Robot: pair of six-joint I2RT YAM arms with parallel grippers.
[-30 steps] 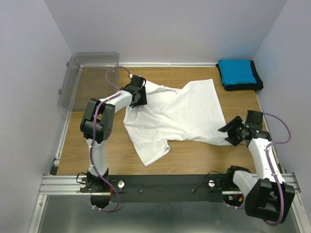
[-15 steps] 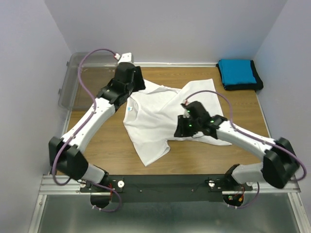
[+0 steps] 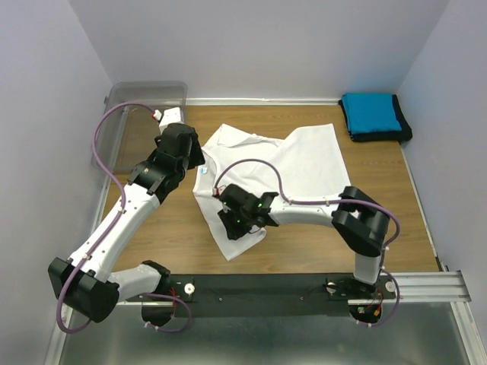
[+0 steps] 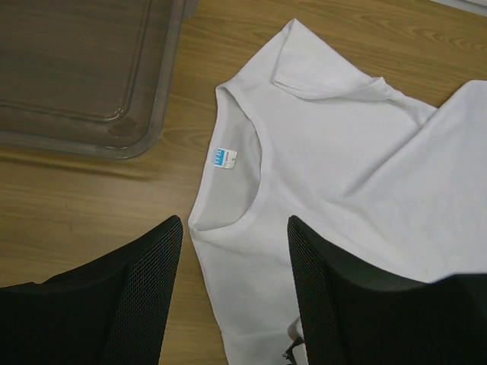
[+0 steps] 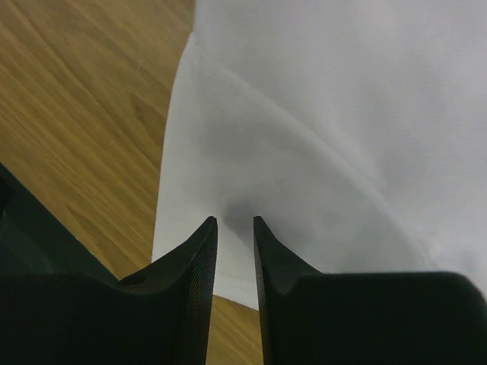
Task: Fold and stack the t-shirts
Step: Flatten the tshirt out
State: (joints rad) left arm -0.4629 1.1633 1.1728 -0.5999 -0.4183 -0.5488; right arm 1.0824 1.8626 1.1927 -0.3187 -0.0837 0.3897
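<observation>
Setting: a wooden table (image 3: 304, 255) enclosed by pale lavender walls (image 3: 266, 46) is seen from above, with a black mounting rail (image 3: 259, 287) at its near edge.
White t-shirt (image 3: 304, 167): it is spread, rumpled and not folded, across the middle of the table, with the collar turned toward the left side and one sleeve pointing to the near edge.
Neck label (image 4: 223, 157): a small blue tag is seen inside the collar, facing up.
Blue t-shirt (image 3: 370, 112): it is folded and laid on top of the black t-shirt (image 3: 380, 138) in the far right corner, well apart from the white one.
Clear plastic bin (image 3: 125, 114): it is set in the far left corner, just beside the white shirt's shoulder.
Left gripper (image 3: 195, 157): it is held above the collar, and in the wrist view its mesh-padded fingers (image 4: 144, 281) are spread wide on either side of the neckline, with nothing grasped.
Right gripper (image 3: 232, 223): it is reached across to the near left part of the white shirt, over the sleeve edge.
Right fingers (image 5: 194, 274): only a narrow gap is left between them, cloth is seen through that gap, and nothing is seen pinched; contact with the cloth cannot be judged.
</observation>
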